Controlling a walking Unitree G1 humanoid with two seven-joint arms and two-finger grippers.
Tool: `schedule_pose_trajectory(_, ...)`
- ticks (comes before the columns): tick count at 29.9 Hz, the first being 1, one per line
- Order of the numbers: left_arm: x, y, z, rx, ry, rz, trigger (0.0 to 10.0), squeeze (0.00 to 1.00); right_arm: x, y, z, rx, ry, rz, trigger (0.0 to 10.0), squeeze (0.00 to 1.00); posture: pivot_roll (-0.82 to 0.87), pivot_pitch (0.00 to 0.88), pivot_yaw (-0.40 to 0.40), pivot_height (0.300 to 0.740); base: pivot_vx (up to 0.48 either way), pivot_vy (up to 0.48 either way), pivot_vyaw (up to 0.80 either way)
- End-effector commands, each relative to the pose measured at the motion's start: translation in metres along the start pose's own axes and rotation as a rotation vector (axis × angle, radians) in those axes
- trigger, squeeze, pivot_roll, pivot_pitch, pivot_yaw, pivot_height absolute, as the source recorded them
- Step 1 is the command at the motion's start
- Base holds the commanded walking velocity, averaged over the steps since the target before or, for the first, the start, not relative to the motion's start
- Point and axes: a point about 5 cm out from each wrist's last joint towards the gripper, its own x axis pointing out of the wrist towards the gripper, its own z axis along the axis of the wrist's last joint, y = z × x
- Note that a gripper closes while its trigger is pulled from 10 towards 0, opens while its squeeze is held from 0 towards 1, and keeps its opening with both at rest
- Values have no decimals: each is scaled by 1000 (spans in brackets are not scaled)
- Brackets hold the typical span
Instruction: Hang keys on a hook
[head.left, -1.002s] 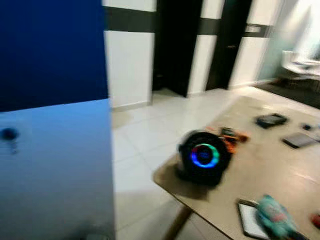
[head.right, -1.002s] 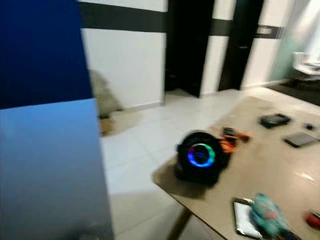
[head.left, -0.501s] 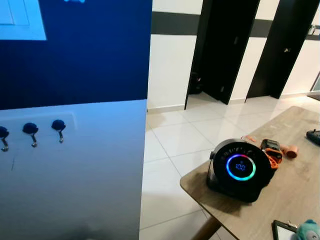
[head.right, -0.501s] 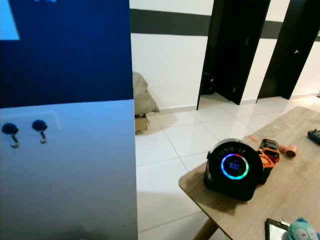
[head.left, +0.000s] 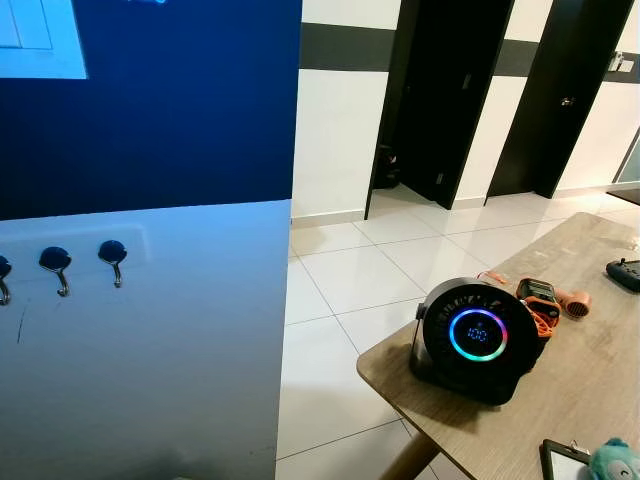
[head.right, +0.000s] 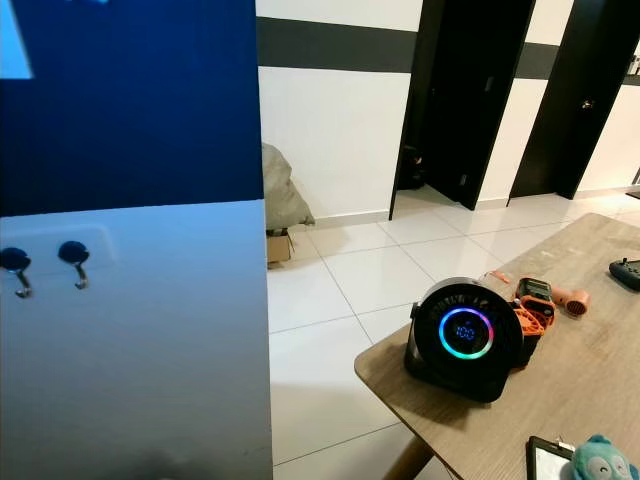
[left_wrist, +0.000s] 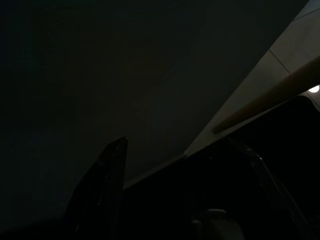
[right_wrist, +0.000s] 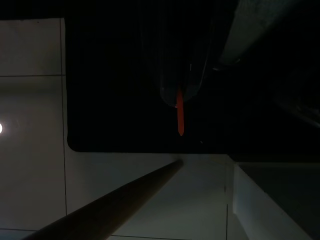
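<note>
Three dark round-headed hooks with metal prongs sit in a row on the pale blue lower part of the wall panel at my left; the two nearest are the middle hook (head.left: 55, 262) and the right hook (head.left: 112, 252). In the dim right wrist view my right gripper (right_wrist: 180, 90) hangs low, its fingers together on a thin orange key tag (right_wrist: 180, 117) that dangles over the tiled floor. The keys themselves are lost in the dark. The left wrist view is very dark; my left gripper (left_wrist: 180, 145) hangs idle with its two fingers spread wide apart.
A wooden table (head.left: 590, 385) stands at the right with a round black speaker (head.left: 478, 335) with a glowing ring, an orange tool (head.left: 540, 298), a black remote (head.left: 625, 272) and a teal plush (head.left: 615, 462). White tiled floor (head.left: 340, 290) lies between wall and table. Dark doorways (head.left: 440, 100) are behind.
The camera has swung left and steadied: the blur is gone, the hooks have come into view and the table sits further right. Since half a second ago the picture barely shifts.
</note>
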Motion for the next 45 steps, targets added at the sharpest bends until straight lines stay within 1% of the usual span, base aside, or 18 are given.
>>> schedule_pose_trajectory(1, -1, -1, -1, -11, 2, -1, 10000, 0, -1, -1, -4, 14, 14, -7, 10000, 0, 78, 26, -59, 740, 0, 0, 0)
schedule_pose_trajectory(24, -2, 0, -2, -15, 4, 9, 10000, 0, 0, -1, -1, 12, 10, -4, 10000, 0, 85, 38, -68, 740, -250, 0, 0)
schedule_pose_trajectory(38, 1, 3, -4, -3, 43, 24, 10000, 0, 1, 0, 1, 14, 10, -7, 10000, 0, 91, 36, -65, 740, 0, 0, 0)
schedule_pose_trajectory(45, 1, 3, -4, -1, 46, 26, 10000, 0, 1, 1, 1, 16, 9, -6, 10000, 0, 94, 35, -65, 740, 0, 0, 0)
